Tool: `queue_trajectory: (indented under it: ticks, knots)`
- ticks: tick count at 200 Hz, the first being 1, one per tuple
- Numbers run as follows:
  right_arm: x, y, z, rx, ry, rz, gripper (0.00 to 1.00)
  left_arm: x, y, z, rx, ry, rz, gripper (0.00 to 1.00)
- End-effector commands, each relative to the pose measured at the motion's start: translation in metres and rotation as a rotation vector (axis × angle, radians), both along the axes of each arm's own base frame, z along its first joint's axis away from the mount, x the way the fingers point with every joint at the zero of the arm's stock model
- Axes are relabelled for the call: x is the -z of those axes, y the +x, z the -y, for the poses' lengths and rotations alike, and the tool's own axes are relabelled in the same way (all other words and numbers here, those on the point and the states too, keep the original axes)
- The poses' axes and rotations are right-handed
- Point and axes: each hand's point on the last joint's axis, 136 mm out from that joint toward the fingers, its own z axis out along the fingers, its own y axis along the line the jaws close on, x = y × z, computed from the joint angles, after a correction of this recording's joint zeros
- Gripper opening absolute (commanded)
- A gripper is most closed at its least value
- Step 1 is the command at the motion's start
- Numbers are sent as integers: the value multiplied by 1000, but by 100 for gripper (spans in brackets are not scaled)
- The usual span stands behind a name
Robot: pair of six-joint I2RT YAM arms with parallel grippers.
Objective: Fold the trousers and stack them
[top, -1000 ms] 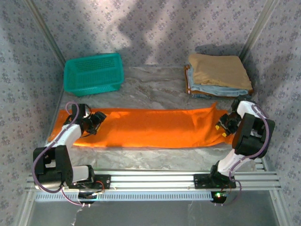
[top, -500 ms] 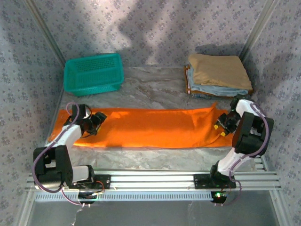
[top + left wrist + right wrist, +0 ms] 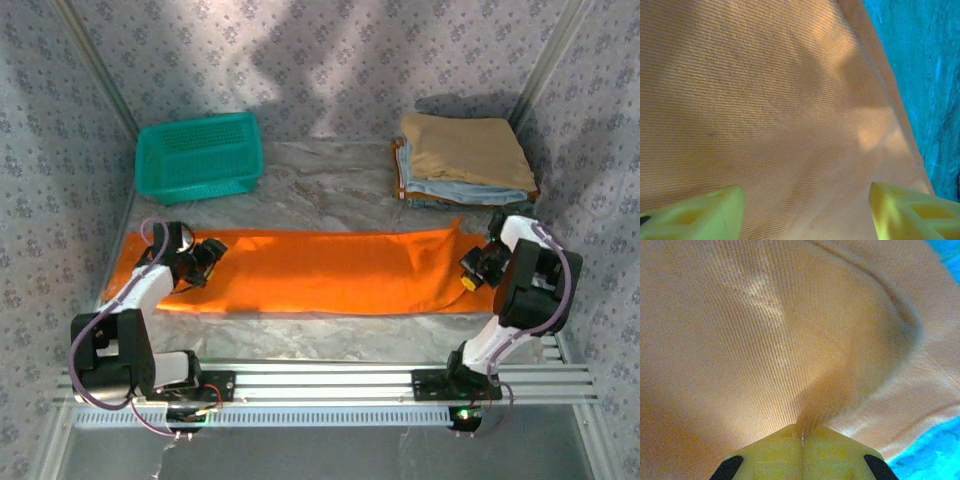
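Observation:
The bright orange trousers lie in a long flat strip across the table, from left to right. My left gripper hovers just above their left end. In the left wrist view its yellow fingers stand wide apart over flat orange cloth, holding nothing. My right gripper sits at the right end of the trousers. Its yellow fingertips are pressed together, shut on a pinched ridge of the orange cloth.
A teal basket stands at the back left. A stack of folded garments, tan on top of light blue, sits at the back right. Patterned walls close in both sides. The arm bases stand on a metal rail at the near edge.
The right gripper has closed its fingers on the cloth at the right end of the trousers. The left arm has stayed still.

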Motion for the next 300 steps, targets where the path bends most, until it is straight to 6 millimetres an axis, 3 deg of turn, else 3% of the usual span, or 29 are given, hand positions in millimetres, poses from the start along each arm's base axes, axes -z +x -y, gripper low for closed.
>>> queue_trajectory:
  ticks: [1,17,36,51,65,74,78,98,125,150,183,223,262,285,300]
  knots:
    - [-42,-11,21,80,-135,41,0,-16,3,4,13,-9,36,67]
    - [-57,-39,28,113,-224,29,0,-24,4,4,12,-10,58,67]
    - [-49,-72,29,187,-248,11,0,-33,4,4,10,-11,84,67]
    - [-37,-85,30,222,-245,0,0,-35,3,5,10,-18,92,67]
    - [-29,-83,24,223,-202,-10,10,-37,2,6,13,-20,99,67]
    - [-25,-80,19,223,-171,-20,32,-38,0,6,14,-19,100,67]
    - [-24,-79,18,225,-161,-27,37,-38,-1,6,16,-18,100,67]
    - [-34,-69,22,216,-172,-7,42,-41,-4,6,20,-15,104,67]
    - [-71,-52,19,144,-234,81,46,-46,-7,9,35,-18,112,67]
    - [-83,-45,-25,17,-208,127,47,-38,-21,10,56,-1,61,67]
    - [-54,-50,-112,-214,-113,114,49,-29,-54,10,96,92,-37,67]
    - [-37,-64,-194,-618,-155,50,51,-22,-93,30,194,173,-111,64]
    - [-28,-86,-224,-941,-305,5,58,-8,-124,38,232,203,-145,62]
    - [-17,-84,-236,-1068,-360,-4,58,5,-123,48,241,180,-141,59]
    - [-9,-76,-246,-1129,-359,2,58,5,-108,56,249,173,-109,56]
